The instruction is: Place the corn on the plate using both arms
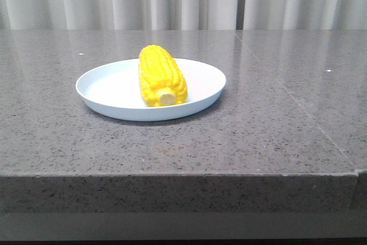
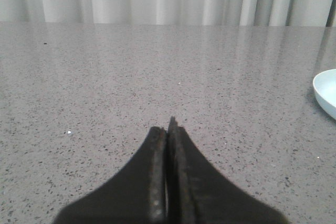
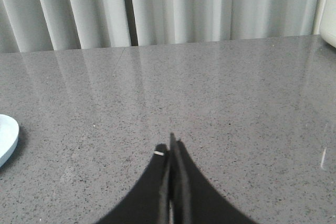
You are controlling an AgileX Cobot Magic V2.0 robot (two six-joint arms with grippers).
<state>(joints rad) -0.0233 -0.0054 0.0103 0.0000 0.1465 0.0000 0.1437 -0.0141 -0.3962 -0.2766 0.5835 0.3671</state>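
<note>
- Front view: the corn [image 1: 162,76] lies on the plate [image 1: 109,84], a little toward 3 o'clock of its middle, its pale stub end pointing at 6 o'clock toward the camera and its far end reaching toward the 12 o'clock rim. The plate sits on the grey speckled tabletop [image 1: 275,124]. By my reading the placing is done and nothing remains but for the arms to keep clear; no further grasp seems called for. Neither arm shows in this view, so their places cannot be read from it, and the underside of the corn where it meets the plate is hidden by its own bulk.
- Left wrist view: the left claw [image 2: 169,129] is clenched, its two black fingers pressed together with nothing between them, over bare tabletop. Only a sliver of the plate's rim shows, at 3 o'clock of the picture; the corn is cut off out of frame.
- Right wrist view: the right claw [image 3: 172,148] is likewise clenched and empty, well apart from the plate, of which only an edge shows at 9 o'clock. A small pale fleck sits just beside one fingertip; I cannot tell what it is. A pale rounded thing is cut off at 2 o'clock, too partial to name.
</note>
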